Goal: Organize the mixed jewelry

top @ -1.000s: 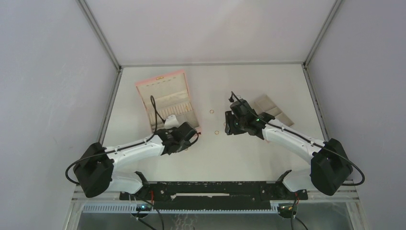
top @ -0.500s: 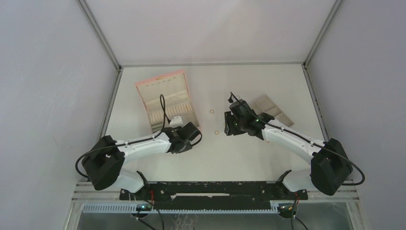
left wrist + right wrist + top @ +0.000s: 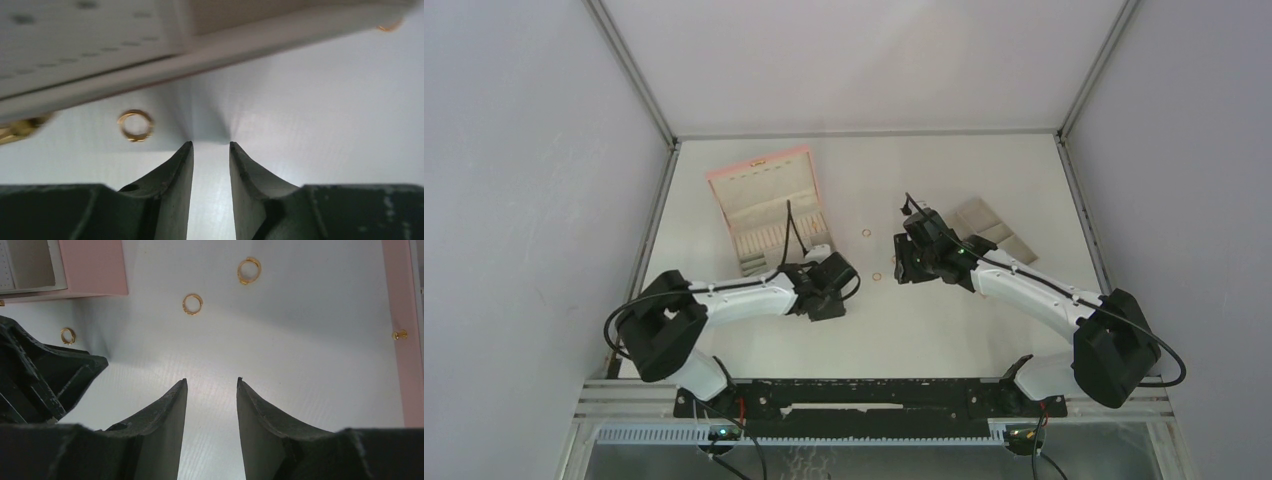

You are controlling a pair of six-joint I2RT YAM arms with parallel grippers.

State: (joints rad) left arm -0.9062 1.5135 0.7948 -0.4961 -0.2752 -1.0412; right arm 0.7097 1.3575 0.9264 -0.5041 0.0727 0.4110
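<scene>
Since the earlier frame, the left arm (image 3: 744,298) has swung right beside the pink box (image 3: 759,185), nearer two rings (image 3: 877,276) on the desk (image 3: 924,330). Left wrist: left jaws parted, empty, one ring (image 3: 135,125) just beside. Right wrist: right jaws parted, empty, three rings (image 3: 192,303) ahead. They look light, stiff, slippery; pinch across the band.

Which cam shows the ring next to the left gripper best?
Left wrist: the ring is big and whole, lying flat on the table close to the open left gripper. Right wrist shows it tiny at its far left. Top view: I can't make it out.
</scene>
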